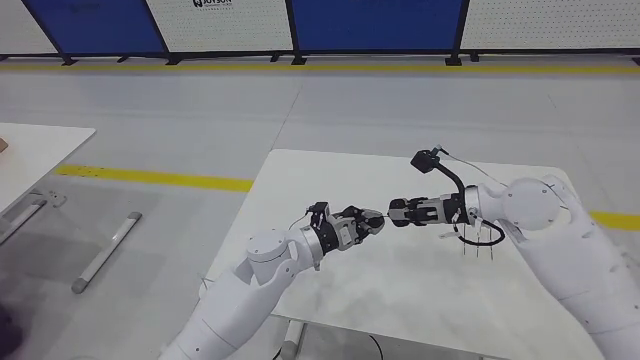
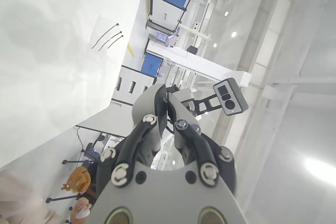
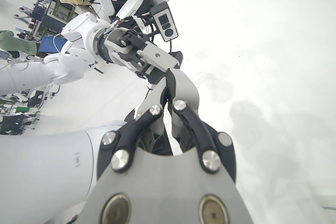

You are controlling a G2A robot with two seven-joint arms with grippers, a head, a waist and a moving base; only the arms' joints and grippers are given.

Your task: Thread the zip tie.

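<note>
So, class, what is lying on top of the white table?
Three loose zip ties lie on the table. The left end effector and right end effector meet above it; their tips hide anything held between them.

The top camera looked down over the bench [image 1: 350, 300] from above the arms. Each wrist camera sat close behind its own jaws, facing along them; all three shared the spot where the jaws stood tip to tip
</note>
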